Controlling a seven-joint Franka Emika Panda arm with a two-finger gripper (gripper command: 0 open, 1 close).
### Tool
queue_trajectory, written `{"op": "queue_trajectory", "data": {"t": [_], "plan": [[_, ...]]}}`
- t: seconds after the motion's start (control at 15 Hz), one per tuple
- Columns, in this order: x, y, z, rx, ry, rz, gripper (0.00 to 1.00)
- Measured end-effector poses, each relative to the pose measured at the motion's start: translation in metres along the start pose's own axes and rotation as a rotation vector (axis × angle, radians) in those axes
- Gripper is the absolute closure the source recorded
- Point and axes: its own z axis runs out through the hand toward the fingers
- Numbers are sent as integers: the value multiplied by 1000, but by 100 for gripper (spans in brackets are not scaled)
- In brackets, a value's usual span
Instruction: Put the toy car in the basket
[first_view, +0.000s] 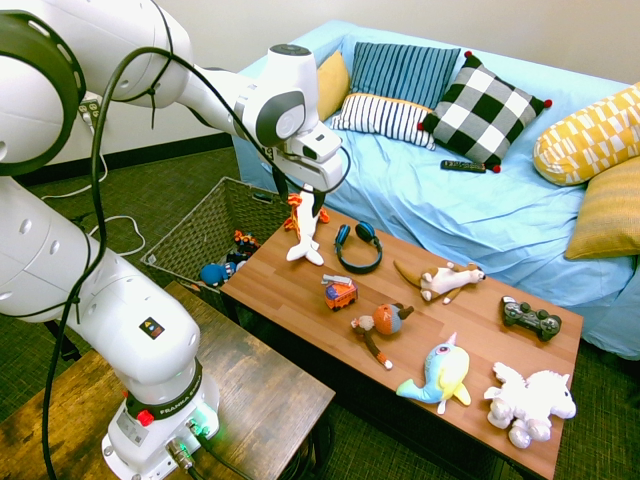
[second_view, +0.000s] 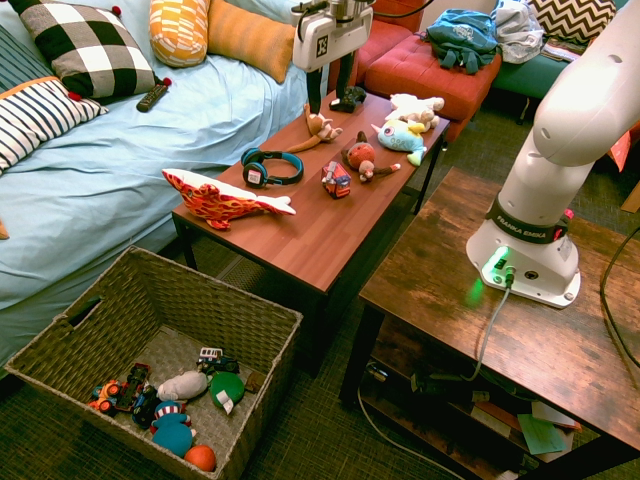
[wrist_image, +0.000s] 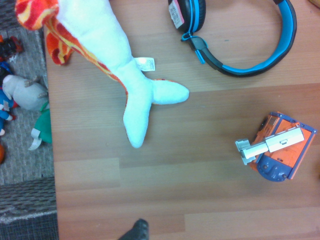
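gripper hung high above the table with its fingers spread and nothing between them, pointing straight down. toy car sat upright on the wood near the middle of the table, just beside the headphones and close to the plush monkey, with the orange and white shark towards the basket end. basket stood on the floor off that end of the table, well apart from the car and already holding several small toys.

reaching and grasping looked like the step in hand. to do it well, the gripper probably needed to centre over the car, line its fingers across the narrow body rather than along it, and come down clear of the headphone band and the monkey's limbs. a firm hold low on the body seemed safer than a pinch on the grey part on top.

wrist view showed that grey part lying across the car's top, which the wide views left too small to read. only the second exterior view showed the inside of the basket clearly, and the wrist view showed only a tip of the fingers.
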Motion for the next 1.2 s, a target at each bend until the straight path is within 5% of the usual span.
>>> {"op": "queue_trajectory", "data": {"t": [0.4,0.8,1.2], "plan": [[37,1,28,125,-80,77,0],[91,17,148,-5,-220,252,0],[114,48,209,-111,-264,362,0]]}}
